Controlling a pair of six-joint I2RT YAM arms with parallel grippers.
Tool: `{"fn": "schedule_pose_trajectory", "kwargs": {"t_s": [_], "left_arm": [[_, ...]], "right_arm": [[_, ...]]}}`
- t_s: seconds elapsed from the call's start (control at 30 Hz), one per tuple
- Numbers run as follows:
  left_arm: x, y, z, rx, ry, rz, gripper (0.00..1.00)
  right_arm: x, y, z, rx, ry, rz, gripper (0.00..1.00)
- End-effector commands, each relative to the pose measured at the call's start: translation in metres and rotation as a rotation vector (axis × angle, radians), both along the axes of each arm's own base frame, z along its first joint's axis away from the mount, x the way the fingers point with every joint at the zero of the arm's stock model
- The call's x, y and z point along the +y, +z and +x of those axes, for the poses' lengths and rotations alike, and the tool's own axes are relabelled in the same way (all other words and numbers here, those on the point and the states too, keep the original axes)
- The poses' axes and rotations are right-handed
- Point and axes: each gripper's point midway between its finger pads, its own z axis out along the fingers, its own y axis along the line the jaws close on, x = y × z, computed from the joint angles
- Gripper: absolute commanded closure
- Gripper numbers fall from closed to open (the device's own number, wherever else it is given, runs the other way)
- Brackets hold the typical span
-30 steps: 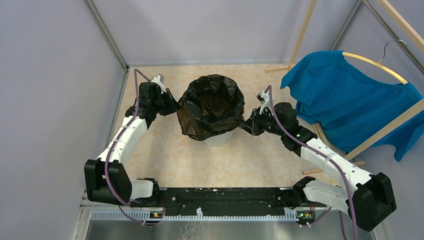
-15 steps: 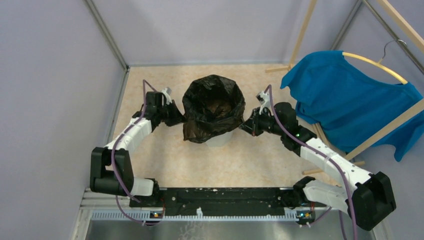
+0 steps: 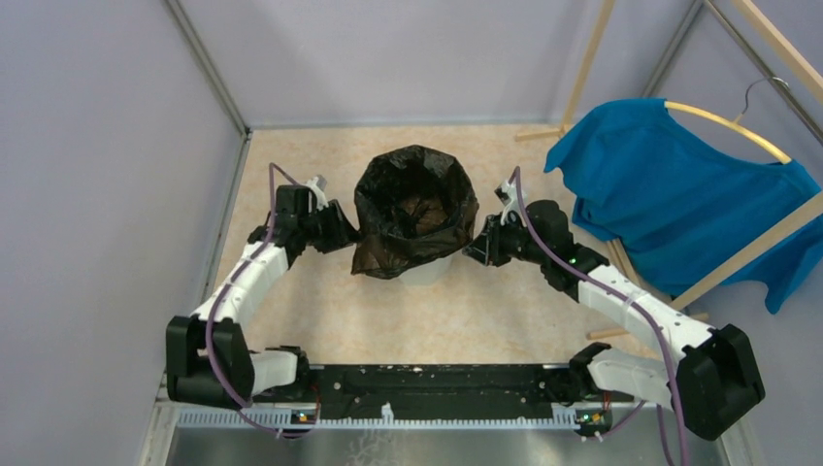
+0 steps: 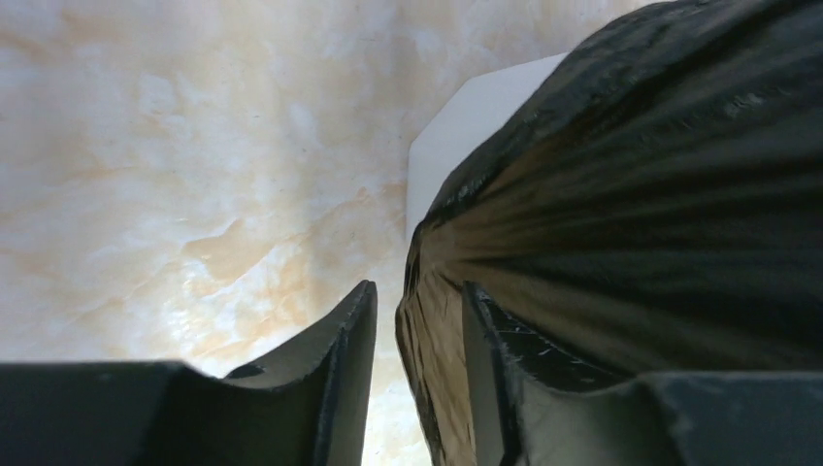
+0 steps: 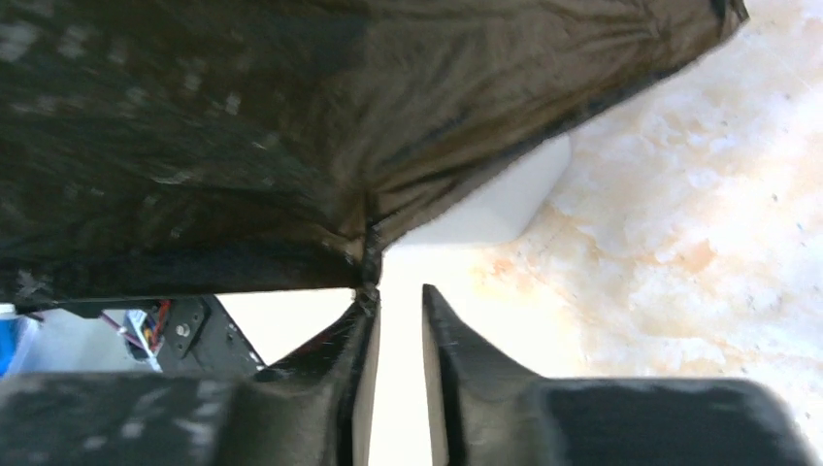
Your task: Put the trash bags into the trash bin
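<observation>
The black trash bag lines the white trash bin, its mouth wide and its skirt folded down over the rim. My left gripper is at the bag's left side. In the left wrist view this gripper is open, with a brownish fold of the bag hanging between the jaws against the right finger, beside the bin wall. My right gripper sits at the bag's right side. Its jaws stand slightly apart with a puckered tip of the bag at the left fingertip.
A blue T-shirt hangs on a hanger on a wooden rack at the right, close behind my right arm. Grey walls close the marbled tabletop on the left and at the back.
Both grippers closed on the bag's skirt less than a second ago and have since parted. My left gripper moved down and toward the front along the bag's left side; the right arm barely moved.
</observation>
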Motion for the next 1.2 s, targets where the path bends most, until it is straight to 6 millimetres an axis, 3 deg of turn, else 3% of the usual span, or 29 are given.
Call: {"fn": "schedule_pose_trajectory", "kwargs": {"t_s": [0.0,0.23,0.3,0.37,0.4,0.5,0.57,0.63,0.73,0.8,0.87,1.1,1.17], "left_arm": [[0.026,0.047,-0.001,-0.140,0.070,0.122,0.51],[0.043,0.091,-0.031,-0.253,0.089,0.192,0.25],[0.047,0.119,-0.037,-0.328,0.103,0.201,0.14],[0.049,0.157,-0.041,-0.444,0.116,0.195,0.03],[0.047,0.181,-0.043,-0.520,0.109,0.180,0.02],[0.018,0.249,-0.049,-0.755,-0.034,0.060,0.02],[-0.015,0.276,-0.050,-0.810,-0.219,-0.060,0.02],[-0.049,0.283,-0.043,-0.740,-0.382,-0.159,0.06],[-0.094,0.282,-0.031,-0.745,-0.415,-0.038,0.05],[-0.121,0.272,-0.023,-0.712,-0.423,0.058,0.09],[-0.140,0.248,-0.013,-0.639,-0.433,0.132,0.18],[-0.156,0.162,0.019,-0.469,-0.395,0.438,0.41],[-0.162,0.141,0.021,-0.426,-0.418,0.451,0.41]], "right_arm": [[-0.011,0.020,0.007,-0.070,-0.052,-0.042,0.70],[-0.028,0.043,0.005,-0.136,-0.090,-0.092,0.56],[-0.029,0.054,0.004,-0.155,-0.091,-0.094,0.52],[-0.031,0.064,0.004,-0.173,-0.097,-0.093,0.48],[-0.033,0.069,0.004,-0.184,-0.101,-0.093,0.47],[-0.034,0.080,0.005,-0.207,-0.108,-0.087,0.44],[-0.034,0.083,0.005,-0.214,-0.110,-0.083,0.43],[-0.033,0.086,0.005,-0.216,-0.109,-0.077,0.43],[-0.035,0.089,0.001,-0.214,-0.111,-0.070,0.43],[-0.039,0.090,-0.001,-0.219,-0.124,-0.064,0.42],[-0.043,0.092,-0.005,-0.223,-0.136,-0.063,0.42],[-0.054,0.088,-0.009,-0.234,-0.165,-0.089,0.38],[-0.054,0.085,-0.008,-0.232,-0.164,-0.096,0.37]]}}
